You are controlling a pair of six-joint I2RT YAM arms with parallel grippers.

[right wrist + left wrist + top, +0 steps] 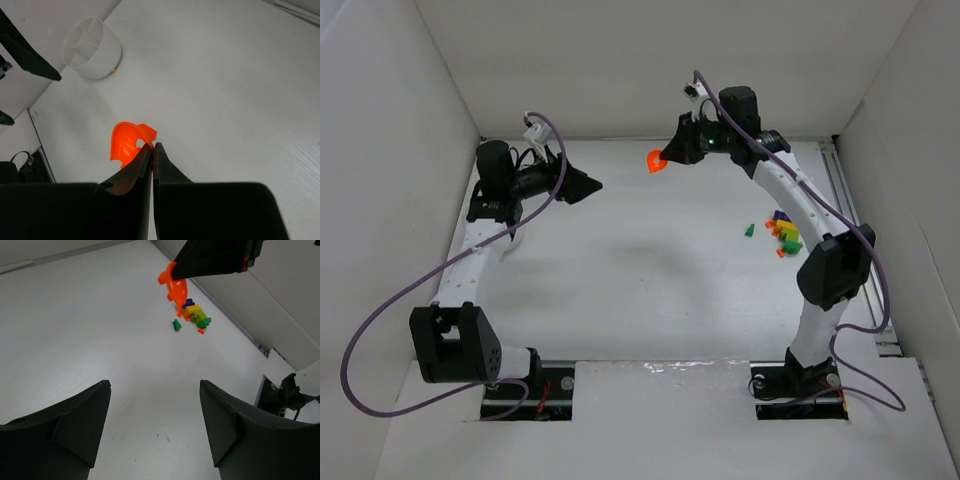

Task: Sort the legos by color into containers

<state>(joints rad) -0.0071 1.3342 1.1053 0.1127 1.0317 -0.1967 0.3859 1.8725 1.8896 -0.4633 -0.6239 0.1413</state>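
White bench (650, 290). The left pincer (154, 390), far left, stands wide apart and empty. The right pincer (151, 147), far centre, is pinched tight on a curved orange piece (125, 142). A white divided bowl (107, 57) sits near the left pincer. Small coloured bricks (782, 235) cluster on the right.

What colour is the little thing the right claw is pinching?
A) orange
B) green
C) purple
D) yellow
A: the right claw is pinched shut on the edge of a curved orange piece, which sticks out past its tips in the right wrist view.
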